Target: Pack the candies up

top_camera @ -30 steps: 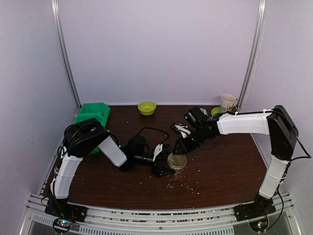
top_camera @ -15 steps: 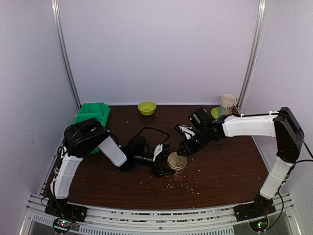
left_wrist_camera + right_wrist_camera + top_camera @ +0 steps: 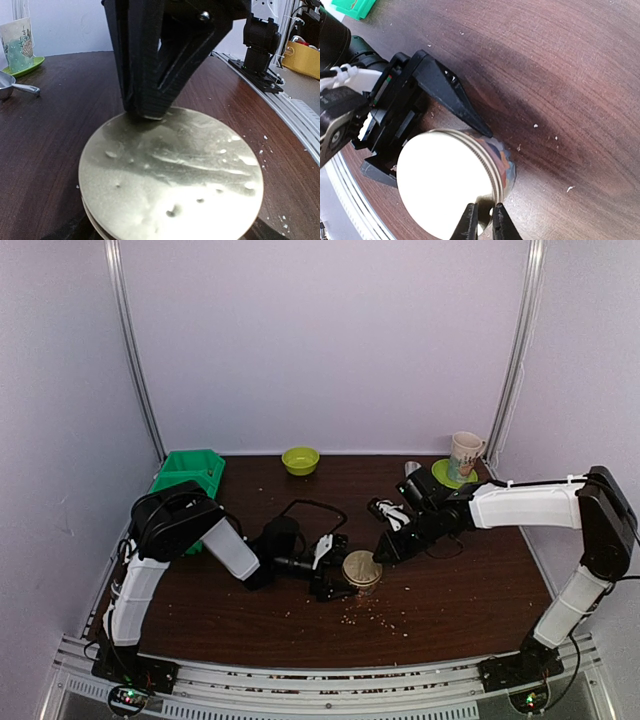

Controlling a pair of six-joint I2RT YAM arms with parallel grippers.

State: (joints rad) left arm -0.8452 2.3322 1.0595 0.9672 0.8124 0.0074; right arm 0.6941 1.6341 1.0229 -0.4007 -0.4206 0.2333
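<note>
The left arm [image 3: 228, 548] is lying low and folded, wrist pointing right, with the left gripper [image 3: 345, 578] setting its jaws wide on either side of a jar [image 3: 362, 568], while the right arm [image 3: 525, 506] is stretching leftward, wrist pitched down, the right gripper [image 3: 483, 220] showing its fingertips almost together.

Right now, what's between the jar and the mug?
The right gripper, pinching the lid of the jar, and its arm; the top view shows it.
</note>
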